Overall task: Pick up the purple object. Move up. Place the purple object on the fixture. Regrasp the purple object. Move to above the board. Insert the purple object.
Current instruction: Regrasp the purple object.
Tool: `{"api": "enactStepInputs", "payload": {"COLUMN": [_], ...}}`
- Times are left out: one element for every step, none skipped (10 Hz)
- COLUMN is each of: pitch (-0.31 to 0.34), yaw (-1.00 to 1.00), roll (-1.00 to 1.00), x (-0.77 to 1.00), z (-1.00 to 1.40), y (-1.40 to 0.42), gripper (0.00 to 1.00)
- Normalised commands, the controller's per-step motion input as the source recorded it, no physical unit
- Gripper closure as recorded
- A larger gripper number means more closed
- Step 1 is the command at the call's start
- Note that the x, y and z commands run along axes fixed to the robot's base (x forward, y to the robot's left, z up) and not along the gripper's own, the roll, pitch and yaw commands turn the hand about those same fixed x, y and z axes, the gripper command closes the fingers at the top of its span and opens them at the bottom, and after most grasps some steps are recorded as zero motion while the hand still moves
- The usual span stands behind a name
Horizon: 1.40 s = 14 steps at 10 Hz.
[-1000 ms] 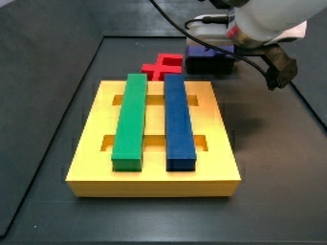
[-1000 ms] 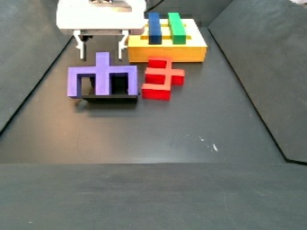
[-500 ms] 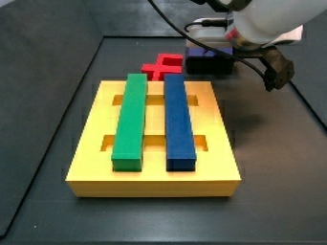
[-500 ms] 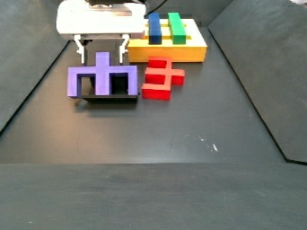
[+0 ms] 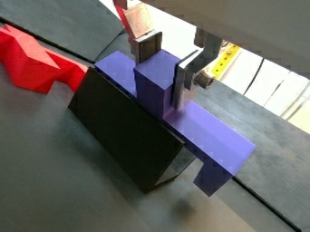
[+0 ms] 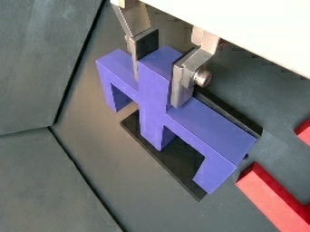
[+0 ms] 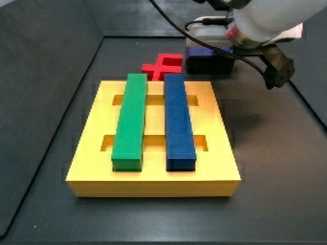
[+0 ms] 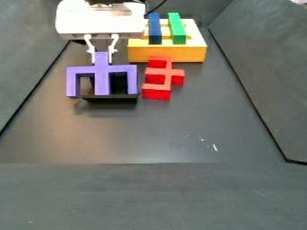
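The purple object [image 8: 102, 81] stands on the black fixture [image 8: 110, 99], bar flat along its top and middle stub pointing up. My gripper [image 8: 102, 51] is right above it. In both wrist views the two silver fingers press against opposite sides of the stub [image 5: 155, 86], so my gripper [image 5: 166, 74] is shut on the purple object [image 6: 158, 113]. The fixture [image 5: 121, 131] shows as a dark block under the bar. The yellow board [image 7: 90, 144] lies nearer the front in a side view, away from the gripper; the other side view shows the board [image 8: 180, 55] behind it.
A green bar [image 7: 130, 115] and a dark-blue bar [image 7: 179, 115] lie in the board's slots. A red cross-shaped piece [image 8: 162, 76] sits on the floor right beside the fixture. Dark tray walls rise at the sides.
The fingers stood wide apart on either side of the stub one second ago; they have closed in and now clamp it. The purple object has not moved.
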Motion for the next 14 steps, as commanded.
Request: {"api": "enactStepInputs", "payload": {"pitch": [0.000, 0.000, 0.000, 0.000, 0.000, 0.000, 0.000, 0.000, 0.000, 0.000, 0.000, 0.000, 0.000, 0.000], "yaw": [0.00, 0.00, 0.00, 0.00, 0.00, 0.00, 0.00, 0.00, 0.00, 0.00, 0.00, 0.00, 0.00, 0.00], "roll": [0.00, 0.00, 0.00, 0.00, 0.00, 0.00, 0.00, 0.00, 0.00, 0.00, 0.00, 0.00, 0.00, 0.00], "x": [0.00, 0.00, 0.00, 0.00, 0.00, 0.00, 0.00, 0.00, 0.00, 0.00, 0.00, 0.00, 0.00, 0.00], "z": [0.00, 0.00, 0.00, 0.00, 0.00, 0.00, 0.00, 0.00, 0.00, 0.00, 0.00, 0.00, 0.00, 0.00], "y": [0.00, 0.00, 0.00, 0.00, 0.00, 0.00, 0.00, 0.00, 0.00, 0.00, 0.00, 0.00, 0.00, 0.00], "gripper": [1.00, 1.00, 1.00, 1.00, 1.00, 1.00, 1.00, 1.00, 1.00, 1.00, 1.00, 1.00, 1.00, 1.00]}}
